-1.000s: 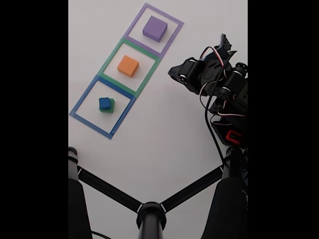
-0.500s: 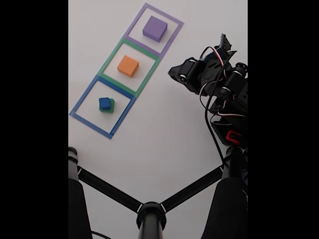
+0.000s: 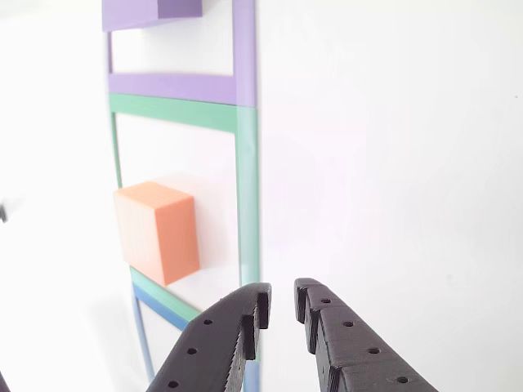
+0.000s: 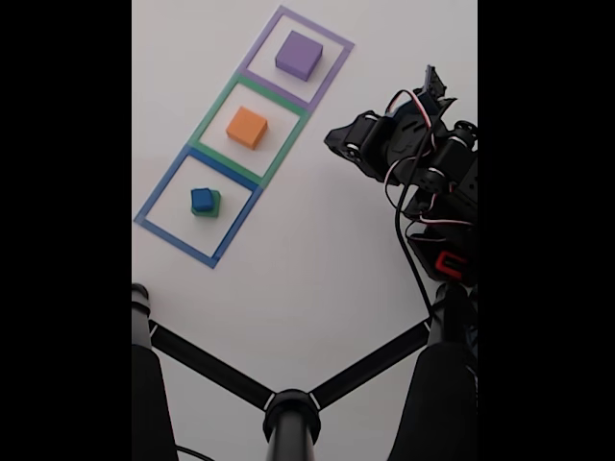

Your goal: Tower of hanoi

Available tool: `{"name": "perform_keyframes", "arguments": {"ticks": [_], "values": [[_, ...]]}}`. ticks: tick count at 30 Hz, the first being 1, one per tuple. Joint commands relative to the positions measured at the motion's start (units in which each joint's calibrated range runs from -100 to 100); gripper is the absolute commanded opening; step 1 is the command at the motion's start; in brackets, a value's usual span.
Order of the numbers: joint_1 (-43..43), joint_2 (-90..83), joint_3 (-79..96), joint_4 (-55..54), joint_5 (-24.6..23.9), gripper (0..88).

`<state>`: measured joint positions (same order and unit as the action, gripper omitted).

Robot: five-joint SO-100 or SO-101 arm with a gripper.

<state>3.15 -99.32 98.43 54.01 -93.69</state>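
Note:
The tower of hanoi lies split across three tape squares in the fixed view. The purple block (image 4: pixel 298 55) is in the far square and the orange block (image 4: pixel 247 127) in the middle one. In the near square the small blue cube (image 4: pixel 202 199) sits on the green block (image 4: pixel 213 208). My gripper (image 4: pixel 334 140) hovers right of the squares, apart from every block. In the other view its black fingers (image 3: pixel 237 335) are nearly together with nothing between them. The gripper (image 3: pixel 282 296) stands just right of the orange block (image 3: pixel 159 233), and the purple block (image 3: pixel 151 10) shows at the top edge.
The purple (image 4: pixel 327 67), green (image 4: pixel 285 144) and blue (image 4: pixel 233 226) tape outlines run diagonally over the white table. A black stand with three legs (image 4: pixel 291 413) spans the bottom of the fixed view. The folded arm and its cables (image 4: pixel 432 192) fill the right side.

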Motion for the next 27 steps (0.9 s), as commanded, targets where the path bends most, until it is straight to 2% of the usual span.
{"name": "perform_keyframes", "arguments": {"ticks": [1,10,11,16,19,27], "values": [[-0.6,-0.7,0.3,0.3,0.7,0.0],[-2.0,-0.6,0.3,0.2,0.9,0.0],[-2.1,-0.6,0.3,-0.5,2.2,0.0],[-1.9,2.6,-3.3,-4.0,20.7,0.0],[-1.4,8.5,-9.2,-6.5,36.3,0.0],[-0.5,27.0,-29.1,-14.5,60.2,0.0]]}}
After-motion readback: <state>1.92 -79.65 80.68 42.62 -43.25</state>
